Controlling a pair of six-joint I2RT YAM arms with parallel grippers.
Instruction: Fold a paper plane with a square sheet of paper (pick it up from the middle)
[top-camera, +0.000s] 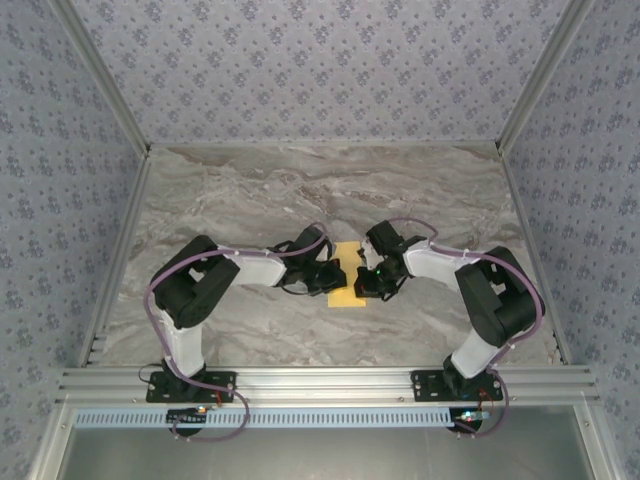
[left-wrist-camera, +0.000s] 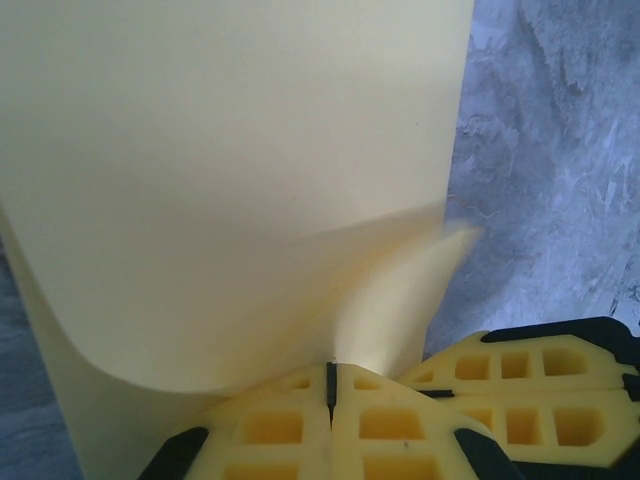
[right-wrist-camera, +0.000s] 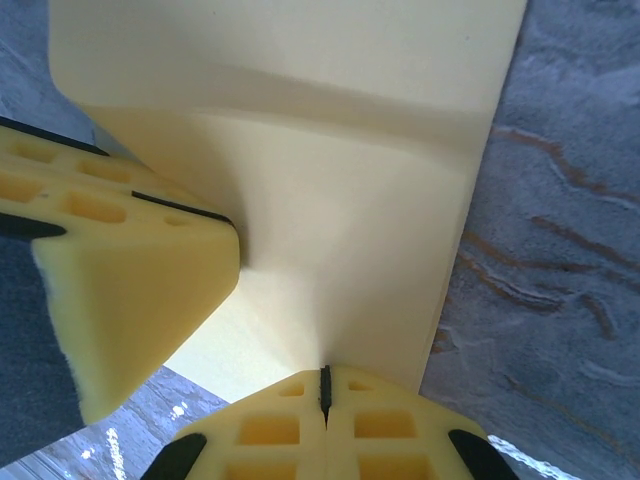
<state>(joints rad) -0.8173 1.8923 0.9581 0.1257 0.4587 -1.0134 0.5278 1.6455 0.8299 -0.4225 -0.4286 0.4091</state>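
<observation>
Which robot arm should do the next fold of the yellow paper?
Probably the left. The left hand is shut on the sheet of paper where it curls over, ready to fold; the right hand, also pinching it, can hold it steady.

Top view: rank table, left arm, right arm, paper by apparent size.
1. table: largest by far.
2. left arm and right arm: look alike, so not ranked against each other.
3. paper: smallest, partly covered where the arms meet.

Even, soft light; wrist views blur close up; square sheet of paper (left-wrist-camera: 230, 180) washed pale.
</observation>
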